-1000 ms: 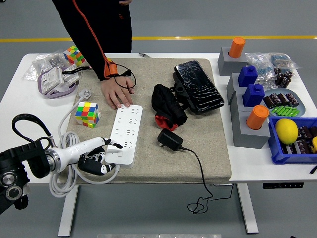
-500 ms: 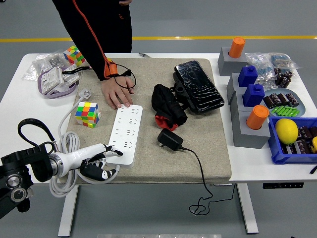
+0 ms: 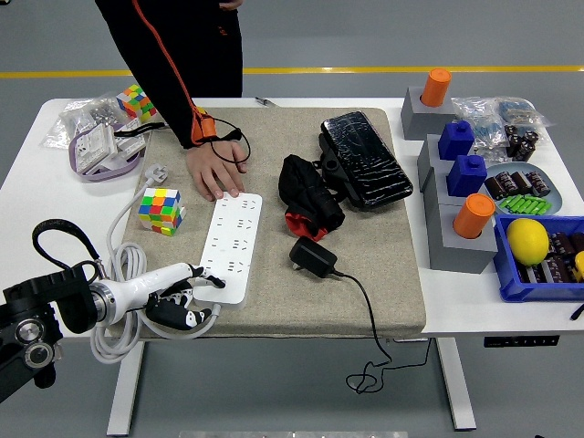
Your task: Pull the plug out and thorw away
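A white power strip lies on the beige mat, with no plug in its sockets. The black plug adapter lies loose on the mat to the strip's right, and its black cord trails over the table's front edge. My left hand hovers at the strip's near left corner, over the coiled white cable. One white finger points out, the others are loosely bent, and the hand holds nothing. A person's hand presses flat at the strip's far end.
A colour cube stands left of the strip, and a second cube sits at the back left by bagged parts. Black pouches lie mid-mat. Grey blocks with orange and blue pegs and a blue bin fill the right side.
My left hand has drawn back a little toward the table's near left corner and sunk slightly. The person's hand, strip and adapter have not moved.
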